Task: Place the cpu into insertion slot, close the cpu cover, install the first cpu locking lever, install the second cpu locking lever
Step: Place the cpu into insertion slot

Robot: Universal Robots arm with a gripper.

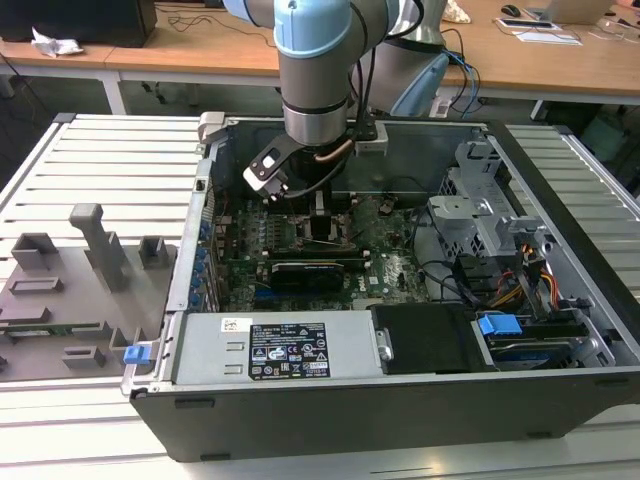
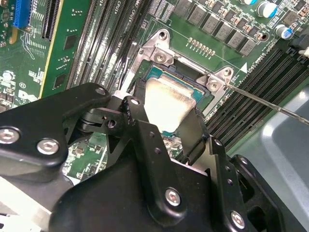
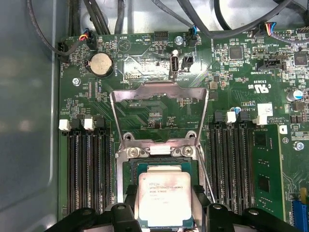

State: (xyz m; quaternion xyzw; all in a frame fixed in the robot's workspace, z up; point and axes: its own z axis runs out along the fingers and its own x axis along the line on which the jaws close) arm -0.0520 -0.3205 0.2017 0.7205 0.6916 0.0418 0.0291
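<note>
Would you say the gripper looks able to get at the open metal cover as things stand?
Probably yes: the cover is swung open beyond the socket with nothing over it, though the gripper is currently closed on the chip.

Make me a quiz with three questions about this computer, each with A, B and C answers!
1. Where is the cpu?
A) in a person's hand
B) in the gripper, at the insertion slot
C) on a plate

2. What colour is the circuit board?
A) red
B) yellow
C) green

3. How is the cpu cover?
A) swung open, off the slot
B) shut over the cpu
C) folded in half

Answers:
1 B: in both wrist views the gripper clasps the cpu's two sides right at the slot.
2 C: the board around the slot is green.
3 A: in the first wrist view the cover frame lies back beyond the slot.
</note>
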